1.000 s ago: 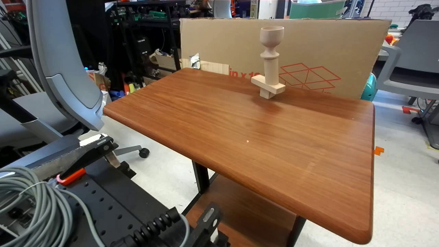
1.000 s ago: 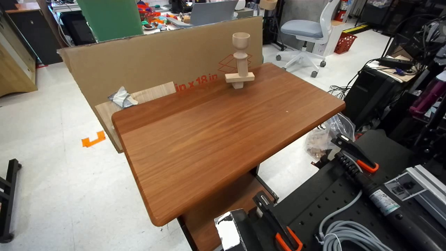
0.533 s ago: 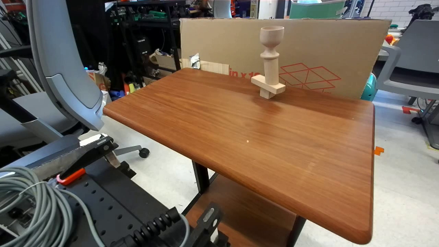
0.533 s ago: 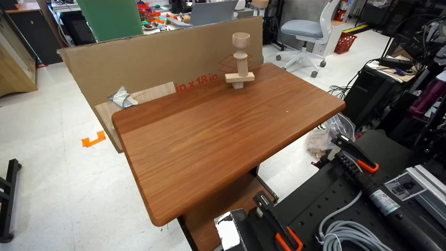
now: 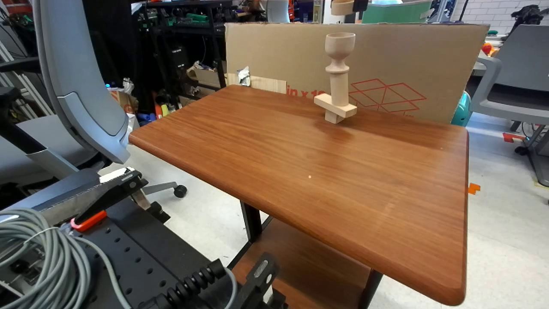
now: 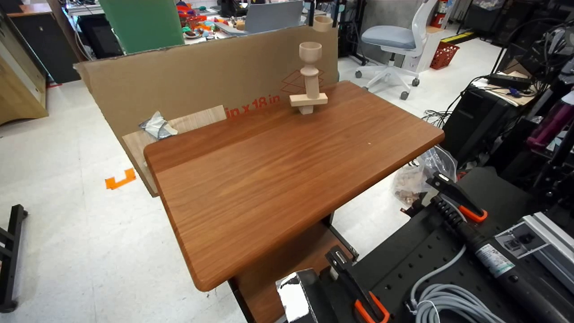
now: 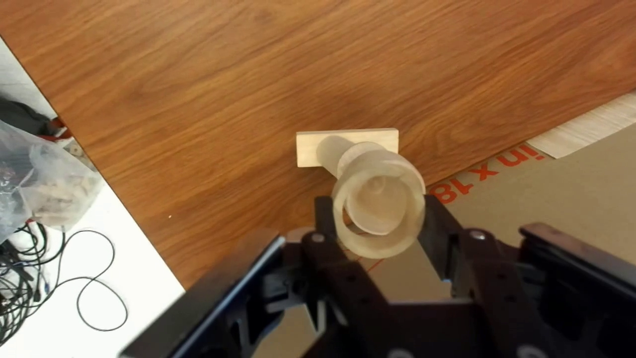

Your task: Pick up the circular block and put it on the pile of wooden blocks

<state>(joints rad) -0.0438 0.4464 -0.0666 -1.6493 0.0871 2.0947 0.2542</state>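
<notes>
1. The claw [image 7: 378, 214] is gripping the circular block [image 7: 377, 246] across its width, near the wrist view's centre.
2. The block is partly hiding the wooden pile [image 7: 355, 154] there.
3. Both exterior views are cropping the claw at top.

Brown table [image 6: 269, 170], far strip in shade; cardboard [image 6: 202, 72] upright along far edge. Pale floor [image 6: 67, 233]. In an exterior view: grey chair [image 5: 70, 64] left, second chair [image 5: 525, 60] far right, white brick wall [image 5: 491, 16] beyond. In an exterior view: orange tape [image 6: 121, 180] on floor, left.
</notes>
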